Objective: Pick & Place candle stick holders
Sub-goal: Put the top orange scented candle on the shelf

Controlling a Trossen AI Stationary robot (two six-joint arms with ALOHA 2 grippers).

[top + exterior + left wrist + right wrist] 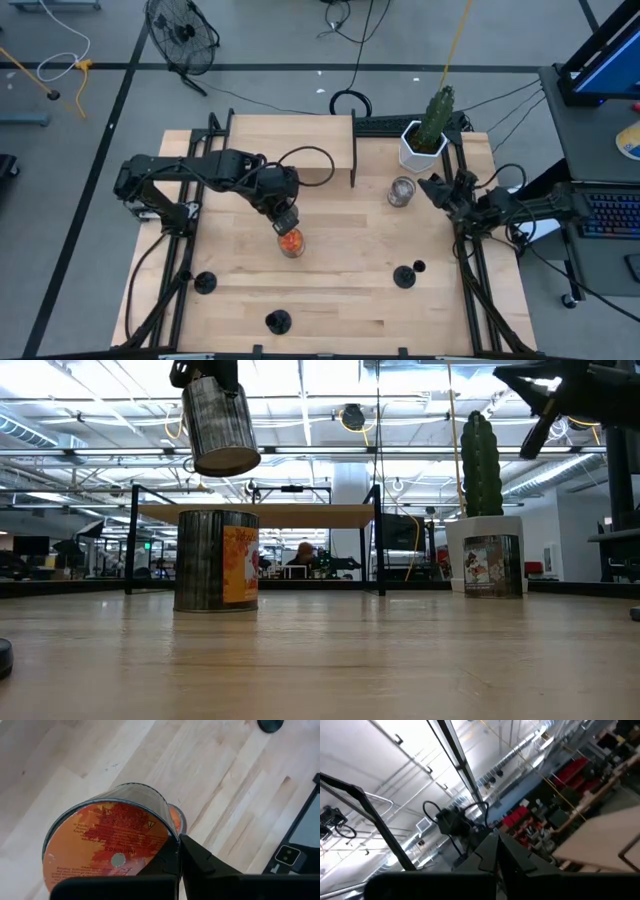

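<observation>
Left gripper [288, 222] clamped on tin [220, 425], frame centre, above second tin [217, 560] | right gripper [437, 189] closed, empty, right edge | holders [404, 276] along bottom

Light wooden table [340, 285] bearing three black candle stick holders [404, 275] near its front edge. Two cans [401, 191] and a white cactus pot [420, 148] also stand on it.

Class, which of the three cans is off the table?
The held can, hanging from the left gripper above the orange-labelled can. That one and the can by the cactus both stand on the table.
</observation>
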